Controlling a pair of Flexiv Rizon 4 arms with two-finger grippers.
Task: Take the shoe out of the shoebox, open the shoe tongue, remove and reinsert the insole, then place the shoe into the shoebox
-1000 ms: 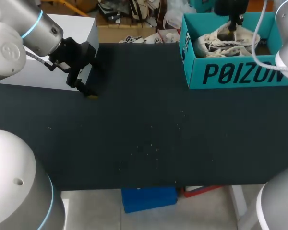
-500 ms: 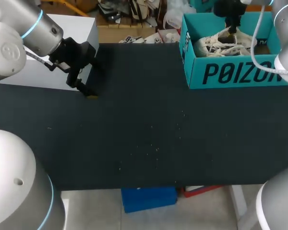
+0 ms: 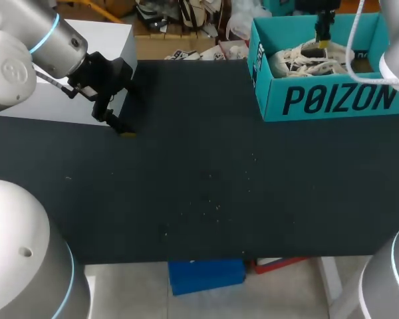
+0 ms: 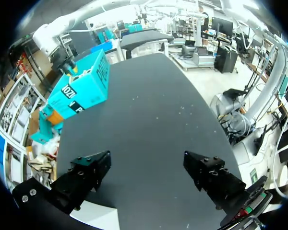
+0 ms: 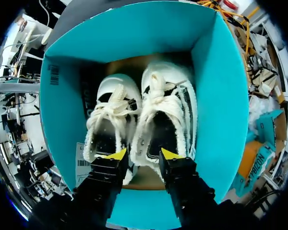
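A teal shoebox stands at the table's far right and holds two white lace-up shoes. My right gripper hangs over the box from above. In the right wrist view its yellow-tipped fingers stand a little apart, one above each shoe, and close on nothing. The shoes lie side by side. My left gripper hangs at the table's far left, wide open with nothing between its fingers.
A white box stands at the far left edge, right behind my left gripper. Black table surface stretches between the two arms. From the left wrist view the shoebox is far across the table.
My right gripper opened from shut, then narrowed above the shoes and rose slightly. The shoebox shifted and its right end swung back. The left arm kept still.
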